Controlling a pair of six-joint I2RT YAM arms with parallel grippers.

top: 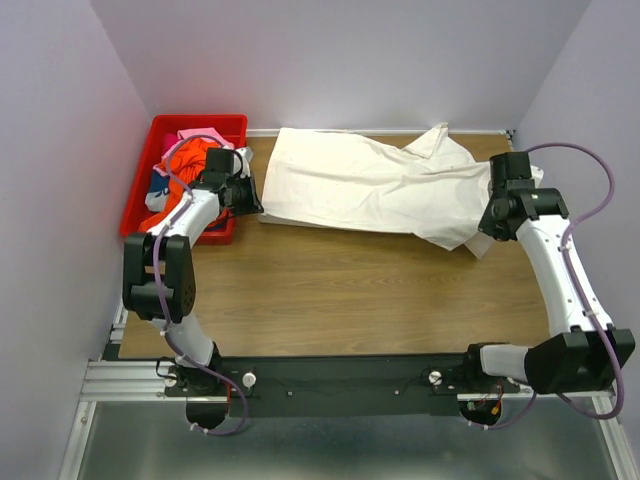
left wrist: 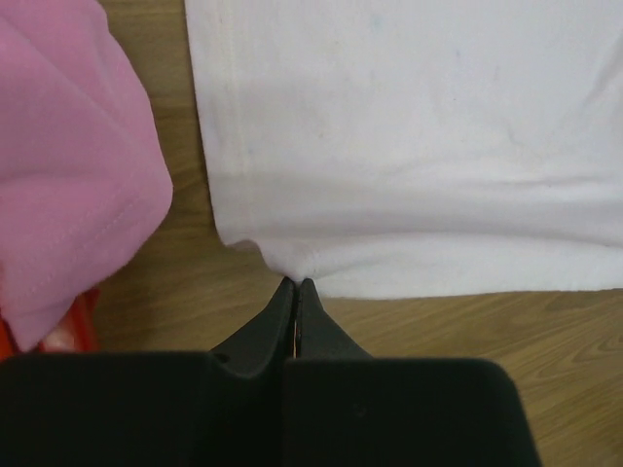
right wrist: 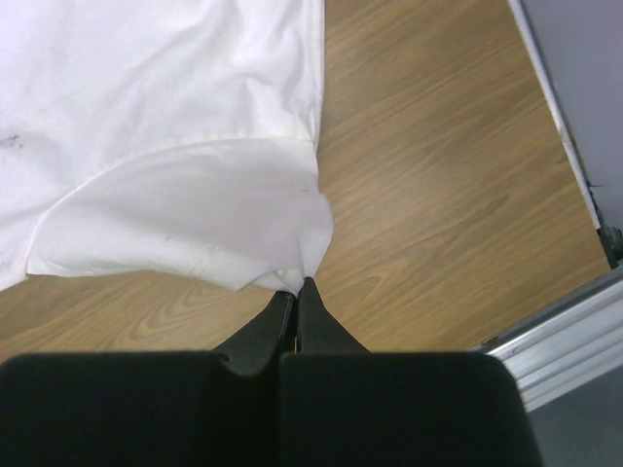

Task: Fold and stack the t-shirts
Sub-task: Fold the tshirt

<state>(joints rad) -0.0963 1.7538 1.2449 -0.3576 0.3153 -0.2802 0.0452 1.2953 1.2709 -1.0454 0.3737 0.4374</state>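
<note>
The white t-shirt [top: 370, 185] is soft, matt cloth, lightly creased, with a stitched hem. The desk [top: 350, 290] is smooth wood grain with a faint sheen. The bin [top: 200, 120] is glossy red plastic, and the pink garment [left wrist: 68, 165] is matt knit. The left claw [left wrist: 295, 286] and right claw [right wrist: 296, 286] are matt black plastic. The rail [right wrist: 555, 348] is brushed metal.
</note>
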